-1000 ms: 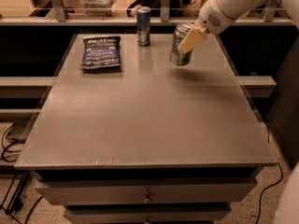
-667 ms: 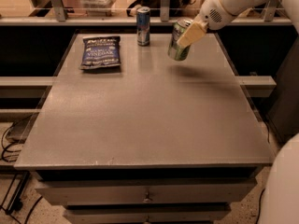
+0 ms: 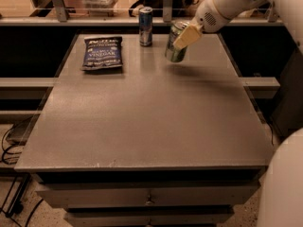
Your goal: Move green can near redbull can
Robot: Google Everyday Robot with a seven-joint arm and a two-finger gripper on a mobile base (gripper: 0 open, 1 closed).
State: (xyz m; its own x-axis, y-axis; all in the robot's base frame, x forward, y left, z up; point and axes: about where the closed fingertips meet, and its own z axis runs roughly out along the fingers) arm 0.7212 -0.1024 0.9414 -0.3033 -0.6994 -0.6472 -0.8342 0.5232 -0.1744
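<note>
While the green can (image 3: 173, 54) is off the tabletop, step in hand: carry toward the redbull can (image 3: 146, 26), placement not yet made (my reading).
Gripper (image 3: 180, 40): to the right of the redbull can and about level with it, reaching in from the upper right on the white arm (image 3: 227, 4).
Grip state: clamped on the green can. One pale finger (image 3: 188, 35) lies diagonally across the can's front; the other is hidden behind it.
Why held so: a side grasp across the upper body leaves the base free, so the can can be set down base-first without regripping.
Green can position: just right of the redbull can with a clear gap between them, not touching, above the table (image 3: 142, 126). A dim shadow on the surface below it supports the lift.
Green can axis: long axis near vertical but tilted, silver top up and leaning right, away from the redbull can, base swung slightly toward it.
Consequence: the tilt likely needs levelling before release, or the can may rock on its base edge.
Redbull can: upright near the table's far edge, untouched.
Chip bag (image 3: 102, 52): flat, left of the redbull can and nearer the camera, outside the carry path.
</note>
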